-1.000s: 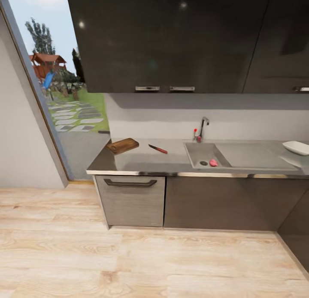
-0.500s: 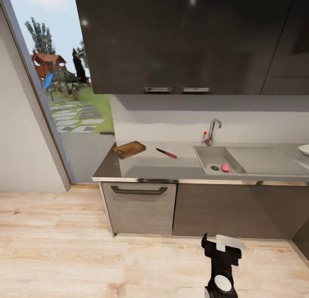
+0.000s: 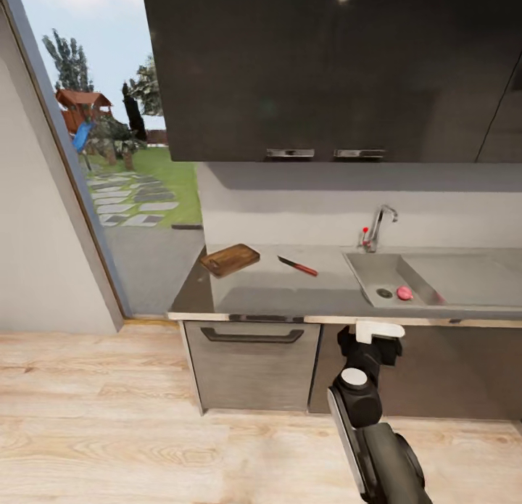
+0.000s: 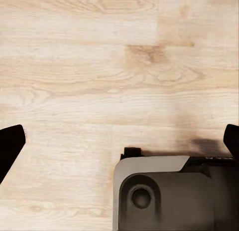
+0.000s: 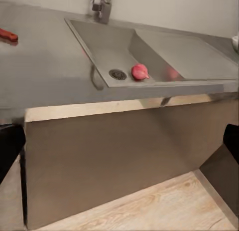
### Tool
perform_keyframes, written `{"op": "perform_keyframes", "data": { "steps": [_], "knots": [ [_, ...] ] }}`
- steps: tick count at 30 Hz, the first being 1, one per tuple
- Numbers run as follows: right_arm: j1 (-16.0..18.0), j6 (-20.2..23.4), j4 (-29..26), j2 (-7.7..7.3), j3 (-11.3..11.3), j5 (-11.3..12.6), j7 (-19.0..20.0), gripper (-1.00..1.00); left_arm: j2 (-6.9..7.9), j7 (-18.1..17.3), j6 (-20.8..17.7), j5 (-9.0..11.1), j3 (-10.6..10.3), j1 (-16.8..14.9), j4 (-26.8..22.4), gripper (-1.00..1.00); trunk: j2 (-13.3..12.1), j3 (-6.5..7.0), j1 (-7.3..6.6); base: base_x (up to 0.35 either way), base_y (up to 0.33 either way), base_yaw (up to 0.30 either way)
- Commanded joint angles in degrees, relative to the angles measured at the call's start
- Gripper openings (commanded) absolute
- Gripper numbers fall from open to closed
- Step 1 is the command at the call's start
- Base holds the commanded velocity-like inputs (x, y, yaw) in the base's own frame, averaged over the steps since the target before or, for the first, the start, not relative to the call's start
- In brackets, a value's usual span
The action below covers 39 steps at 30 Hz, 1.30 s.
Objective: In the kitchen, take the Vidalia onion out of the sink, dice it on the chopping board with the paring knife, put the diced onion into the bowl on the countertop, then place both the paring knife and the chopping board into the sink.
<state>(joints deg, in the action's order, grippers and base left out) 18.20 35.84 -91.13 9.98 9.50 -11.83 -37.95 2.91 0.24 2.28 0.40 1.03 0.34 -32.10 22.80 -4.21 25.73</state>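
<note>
The pinkish Vidalia onion (image 3: pixel 404 293) (image 5: pixel 140 71) lies in the steel sink (image 3: pixel 371 272) (image 5: pixel 102 44) beside the round drain. Left of the sink on the grey countertop (image 3: pixel 268 290) rests the red-handled paring knife (image 3: pixel 298 266), and further left the wooden chopping board (image 3: pixel 229 259). My right gripper (image 5: pixel 119 143) is raised in front of the dark cabinet below the sink, open and holding nothing, its fingers (image 5: pixel 10 148) wide apart. My left gripper (image 4: pixel 119 141) hangs open over the wood floor. A white sliver (image 5: pixel 235 43) at the drainboard's far end may be the bowl.
The chrome tap (image 3: pixel 377 228) stands behind the sink. Dark wall cabinets (image 3: pixel 326 69) hang above the worktop. A drawer with a handle (image 3: pixel 251 336) sits under the board. A glass door (image 3: pixel 109 170) to the garden is at the left. My base (image 4: pixel 169 196) is below the left gripper.
The head camera has shifted, so the counter slid right and lower in the picture. My right arm rose from the bottom edge up to the cabinet front. The counter's things stayed put.
</note>
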Motion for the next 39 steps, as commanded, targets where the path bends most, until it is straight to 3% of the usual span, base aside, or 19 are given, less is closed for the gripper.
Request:
{"op": "perform_keyframes", "data": {
  "steps": [1, 12, 21, 31, 35, 39],
  "knots": [
    [0.68, 0.75, -0.01, 0.02, 0.06, -0.23, -0.12, 1.00, 0.02, 0.02, 0.09, 0.04, 0.03, 0.02, -0.07, 1.00, 0.12, -0.12, 0.06, 0.212, 0.233, 0.000],
    [11.29, 8.62, 0.39, 0.02, 0.08, -0.06, -0.20, 1.00, 0.07, 0.02, 0.09, 0.07, 0.03, 0.02, -0.07, 1.00, 0.12, -0.12, 0.06, 0.209, 0.235, 0.000],
    [17.39, 11.48, 0.66, 0.02, 0.08, 0.04, -0.20, 1.00, 0.07, 0.02, 0.09, 0.04, 0.03, 0.02, 0.00, 1.00, 0.12, -0.12, 0.06, 0.076, 0.271, 0.000],
    [19.36, 11.87, 0.77, 0.02, -1.37, 0.71, -0.37, 1.00, 0.53, 0.00, 0.09, 0.10, 0.03, 0.02, 0.01, 1.00, 0.12, -0.12, 0.06, 0.003, 0.296, 0.000],
    [19.41, 11.66, 0.78, 0.02, -3.06, 1.84, -1.52, 1.00, 0.59, -0.01, 0.09, 0.11, 0.03, 0.02, 0.02, 1.00, 0.12, -0.12, 0.06, 0.000, 0.298, 0.000],
    [19.41, 11.57, 0.78, 0.02, -4.01, 4.55, -1.86, 1.00, 0.60, -0.03, 0.09, 0.11, 0.03, 0.02, 0.02, 1.00, 0.12, -0.12, 0.06, 0.000, 0.298, 0.000]
  ]
}}
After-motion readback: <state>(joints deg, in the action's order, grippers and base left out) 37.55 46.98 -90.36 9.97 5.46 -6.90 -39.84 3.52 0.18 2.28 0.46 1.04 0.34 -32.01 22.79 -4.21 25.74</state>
